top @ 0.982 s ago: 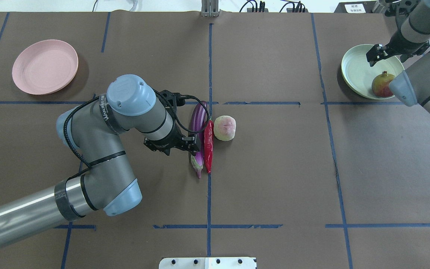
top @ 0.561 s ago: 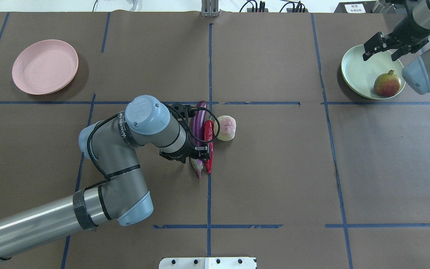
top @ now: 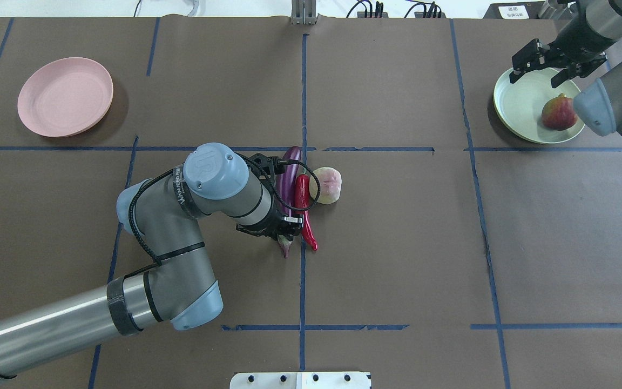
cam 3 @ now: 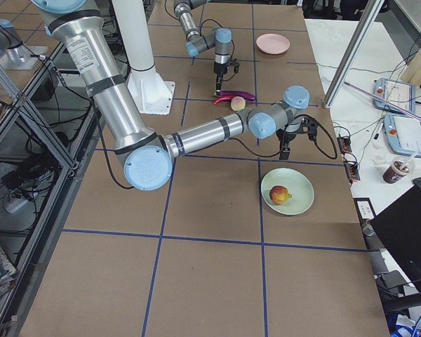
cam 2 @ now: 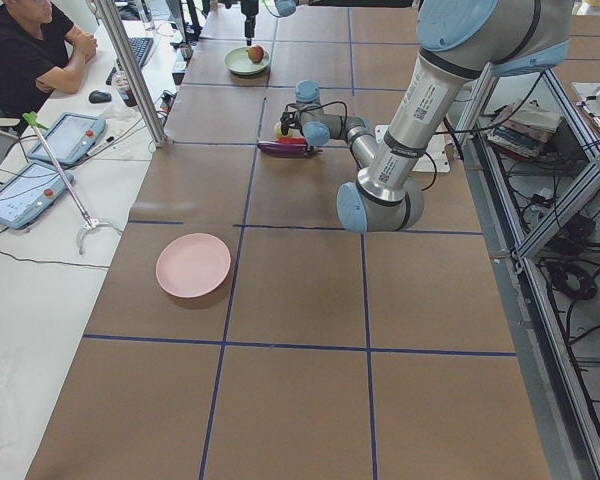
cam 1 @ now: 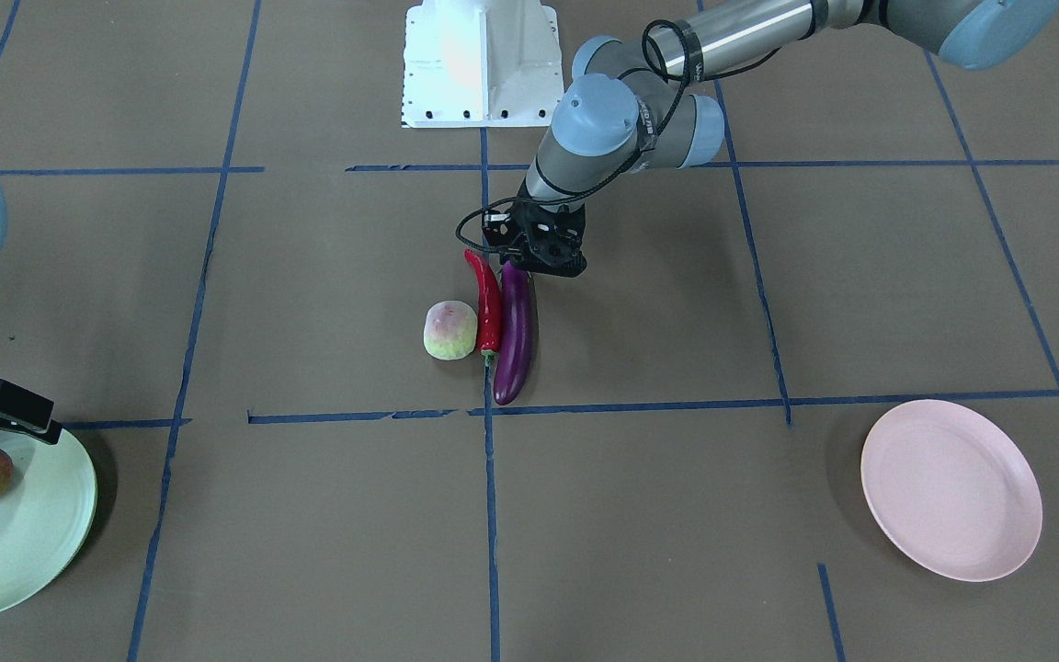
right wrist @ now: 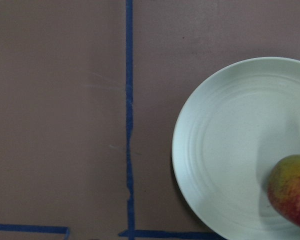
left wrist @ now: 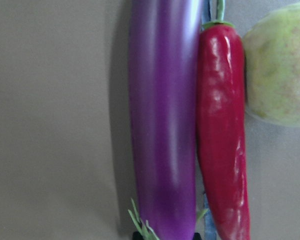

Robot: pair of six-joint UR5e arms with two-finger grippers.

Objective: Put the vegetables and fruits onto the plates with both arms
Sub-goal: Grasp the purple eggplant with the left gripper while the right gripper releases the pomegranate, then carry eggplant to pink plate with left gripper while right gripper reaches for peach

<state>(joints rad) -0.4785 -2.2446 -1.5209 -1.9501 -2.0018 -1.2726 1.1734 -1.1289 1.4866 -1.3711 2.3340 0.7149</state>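
Note:
The purple eggplant (top: pixel 291 156) lies at the table's middle with the red chili (top: pixel 301 194) against it. The pale green fruit (top: pixel 326 185) sits by the chili's stem end. My left gripper (top: pixel 288 229) is closing and low over the eggplant's cap end, a jaw on either side. In the left wrist view the eggplant (left wrist: pixel 165 115), the chili (left wrist: pixel 222 125) and the fruit (left wrist: pixel 280 70) fill the frame. The dark red fruit (top: pixel 558 112) lies on the mint green plate (top: pixel 521 105). My right gripper (top: pixel 538 73) is open and empty above that plate's far edge. The pink plate (top: pixel 65 96) holds nothing.
The white base block (cam 1: pixel 479 64) stands at the robot's side of the table. Blue tape lines cross the brown table cover. A seated operator (cam 2: pixel 30 50) and tablets are beside the table's far long edge.
My left gripper moved right and down over the eggplant's cap end, and the chili's tip swung right. My right gripper rose away from the dark red fruit, which rolled a little on the green plate.

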